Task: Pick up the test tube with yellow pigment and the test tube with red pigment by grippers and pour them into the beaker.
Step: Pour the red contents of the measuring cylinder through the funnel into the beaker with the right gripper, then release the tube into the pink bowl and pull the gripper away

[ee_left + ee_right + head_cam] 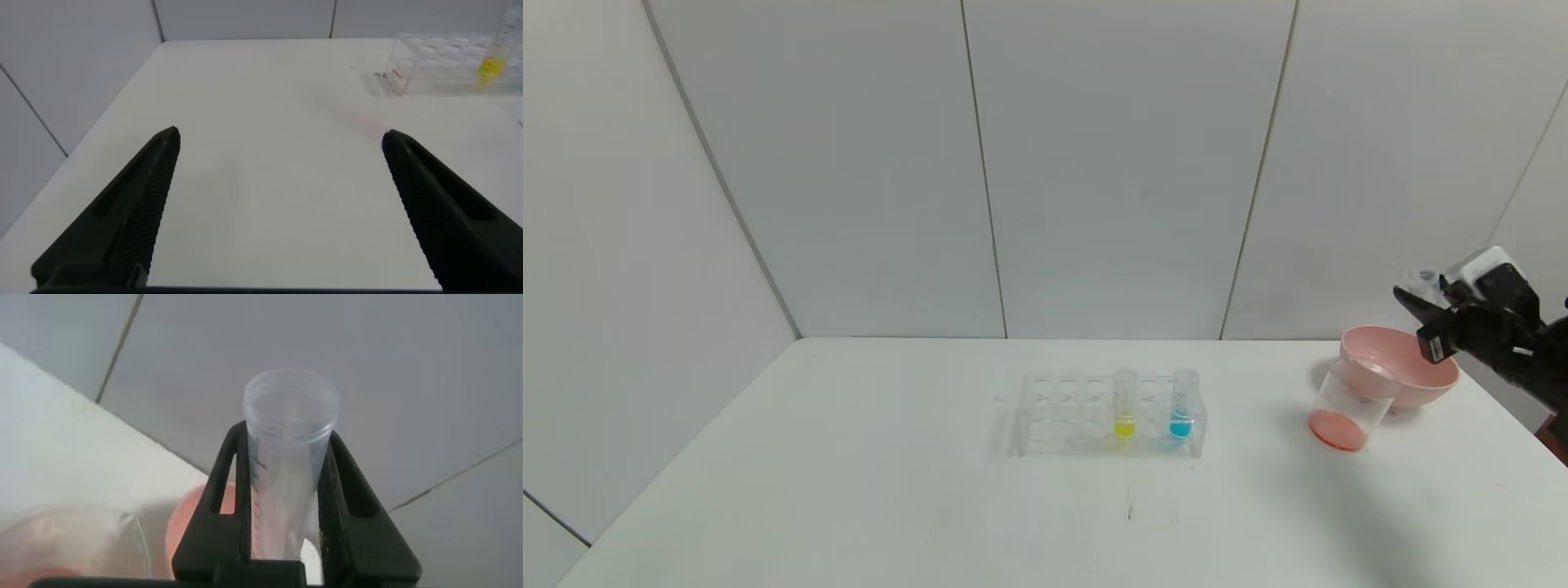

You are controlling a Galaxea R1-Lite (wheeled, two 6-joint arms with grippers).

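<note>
Nearest in the right wrist view, the right gripper [286, 531] is clamped tight on a clear, emptied test tube [288, 457], one black finger on each side of the tube and its open mouth pointing up toward the wall; by its absence from the rack this looks to be the test tube with red pigment, though no colour shows in it. From the head view that right gripper [1425, 309] hangs above the table [849, 490] at the far right, over the pink bowl [1409, 384]. Just in front of the bowl and touching its near side stands the beaker [1349, 406], with a shallow layer of orange-red liquid in its bottom. Toward the middle of the table sits a clear tube rack [1062, 412]; the test tube with yellow pigment [1125, 403] stands upright in it, and a tube with blue liquid [1183, 403] stands upright a couple of holes to its right. Its other holes are bare. The left gripper [278, 212] hovers over the left part of the table with its two fingers spread wide and nothing between them, well apart from the rack, which shows in the far corner of the left wrist view with the yellow tube in it.
</note>
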